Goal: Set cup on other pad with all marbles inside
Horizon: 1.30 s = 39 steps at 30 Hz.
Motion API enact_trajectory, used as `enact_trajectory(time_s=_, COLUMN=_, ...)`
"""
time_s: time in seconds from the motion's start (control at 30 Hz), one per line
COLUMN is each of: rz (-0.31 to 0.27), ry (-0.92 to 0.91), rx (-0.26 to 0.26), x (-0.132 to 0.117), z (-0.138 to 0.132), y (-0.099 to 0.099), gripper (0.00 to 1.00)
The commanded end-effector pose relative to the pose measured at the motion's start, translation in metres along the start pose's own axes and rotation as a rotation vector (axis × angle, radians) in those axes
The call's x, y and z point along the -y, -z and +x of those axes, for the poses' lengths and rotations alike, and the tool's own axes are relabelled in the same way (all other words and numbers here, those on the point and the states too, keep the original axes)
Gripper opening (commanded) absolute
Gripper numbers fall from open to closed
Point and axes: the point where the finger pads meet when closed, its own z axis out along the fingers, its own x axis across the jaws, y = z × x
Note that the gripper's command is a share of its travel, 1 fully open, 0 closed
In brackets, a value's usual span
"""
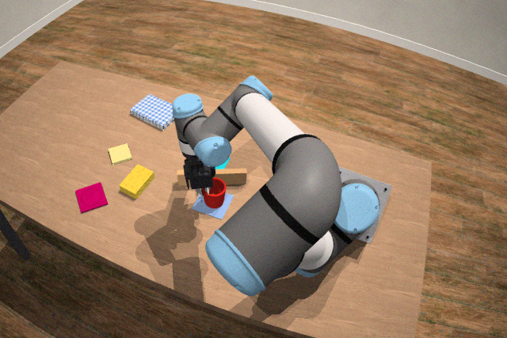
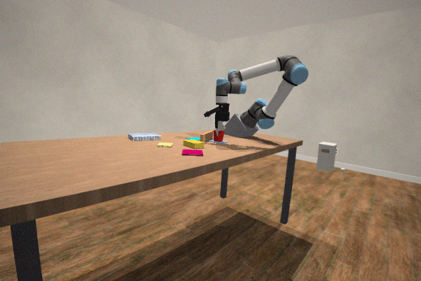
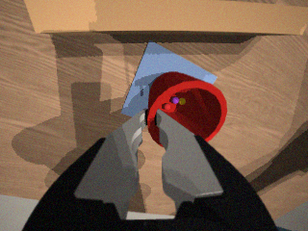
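gripper (image 3: 152,116) clamped on red cup (image 3: 192,112) rim, cup over light-blue pad (image 3: 155,64), marbles (image 3: 175,101) inside.

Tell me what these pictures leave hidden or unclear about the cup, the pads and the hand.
- Other pad: top view, only a cyan sliver beyond the rail; the wrist joint covers the rest.
- Cup base: wrist view, hidden by its own wall, so contact with the light blue pad is unclear.
- Marbles: tiny; exact count uncertain.
- Hand: pinching the cup's rim.
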Motion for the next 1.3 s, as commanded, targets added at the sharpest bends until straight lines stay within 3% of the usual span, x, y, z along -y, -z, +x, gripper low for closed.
enact_trajectory(time_s=0.0, rz=0.001, ry=0.0, rx=0.001, x=0.0, z=0.0, y=0.0, gripper=0.03)
enact_trajectory(time_s=0.6, rz=0.001, ry=0.0, rx=0.001, x=0.0, z=0.0, y=0.006, gripper=0.03)
enact_trajectory(time_s=1.27, rz=0.001, ry=0.0, rx=0.001, x=0.0, z=0.005, y=0.053, gripper=0.03)
